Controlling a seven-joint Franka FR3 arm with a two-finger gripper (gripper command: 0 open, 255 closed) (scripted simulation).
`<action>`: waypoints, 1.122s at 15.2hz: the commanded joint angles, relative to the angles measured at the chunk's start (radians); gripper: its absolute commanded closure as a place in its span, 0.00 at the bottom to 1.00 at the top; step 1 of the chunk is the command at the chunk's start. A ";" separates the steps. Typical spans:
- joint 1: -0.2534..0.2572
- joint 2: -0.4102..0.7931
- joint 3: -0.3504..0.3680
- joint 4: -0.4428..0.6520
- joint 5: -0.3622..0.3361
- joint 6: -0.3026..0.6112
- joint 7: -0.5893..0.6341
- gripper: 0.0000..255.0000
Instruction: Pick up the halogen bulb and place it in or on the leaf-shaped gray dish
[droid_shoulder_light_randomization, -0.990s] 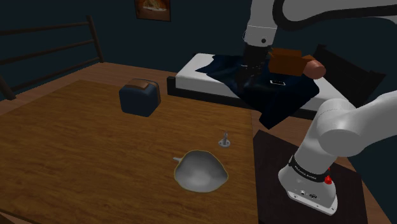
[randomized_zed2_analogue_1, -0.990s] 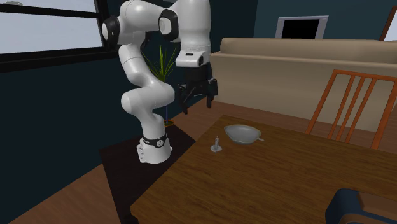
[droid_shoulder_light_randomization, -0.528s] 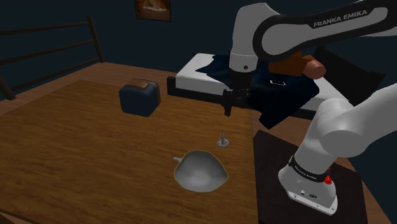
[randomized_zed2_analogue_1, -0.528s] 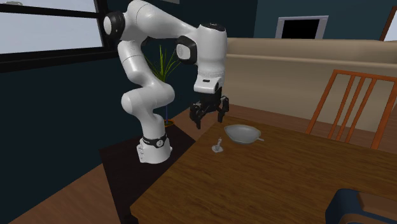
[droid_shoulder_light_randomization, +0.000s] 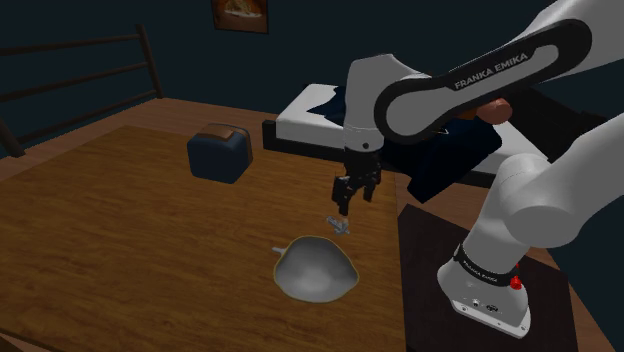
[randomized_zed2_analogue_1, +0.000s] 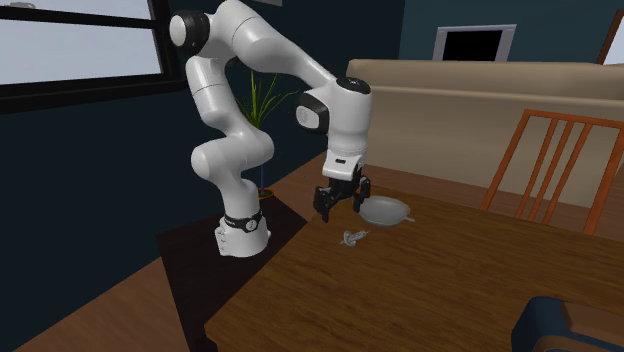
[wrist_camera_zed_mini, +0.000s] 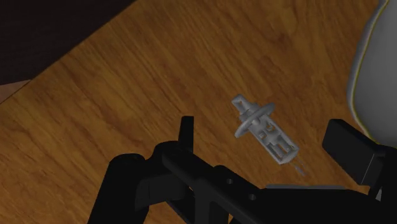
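Dark-walled room, wooden table, halogen bulb on its side below open, empty claw.

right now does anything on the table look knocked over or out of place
Yes: the halogen bulb lies tipped on its side on the wooden table, next to the gray dish, rather than standing on its flange. The open gripper hangs above it without touching it.

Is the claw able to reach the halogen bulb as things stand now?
Probably yes: the open claw hangs just above the bulb, which lies on its side on the table beside the dish, nothing between.
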 joint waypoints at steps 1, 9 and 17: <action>0.004 0.017 0.007 -0.016 0.007 0.034 0.002 0.00; 0.009 0.046 0.017 -0.046 0.018 0.094 -0.001 0.00; 0.009 0.047 0.017 -0.046 0.018 0.094 -0.001 1.00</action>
